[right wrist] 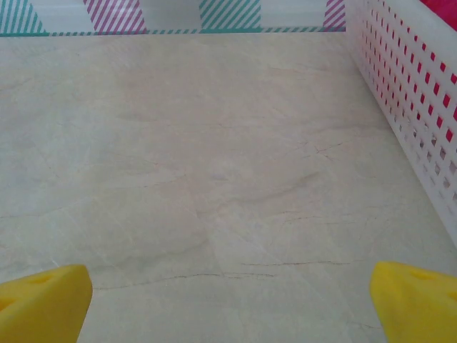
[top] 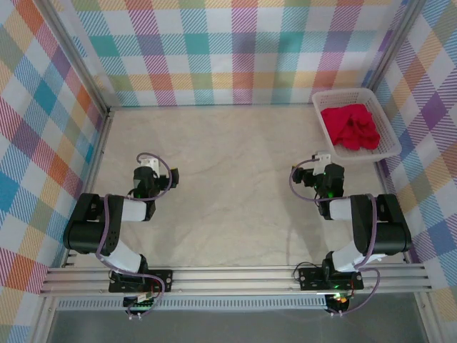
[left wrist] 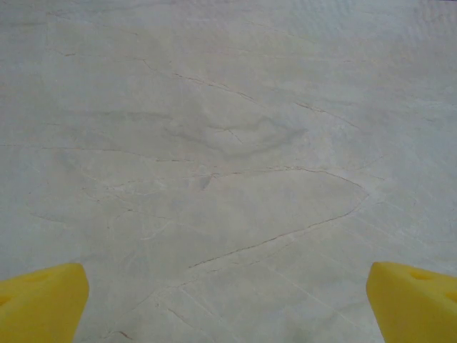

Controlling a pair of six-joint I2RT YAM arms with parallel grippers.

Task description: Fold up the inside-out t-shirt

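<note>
The inside-out t-shirt [top: 350, 126] lies crumpled in the white basket [top: 319, 123] at the upper right of the top view, so I judge the step in hand is to take it out onto the table [top: 228, 143]. The right gripper [right wrist: 230, 306] is the nearer one. In its wrist view the 2 yellow fingers [right wrist: 43, 300] are spread wide over bare table, with the basket wall at the right edge. The left gripper [left wrist: 228, 307] is also spread wide, well apart from the cloth. The right arm should come over the rim from above, pinch 1 high fold and not the perforated wall, then lift straight up, because a light basket may tip or be dragged.
</note>
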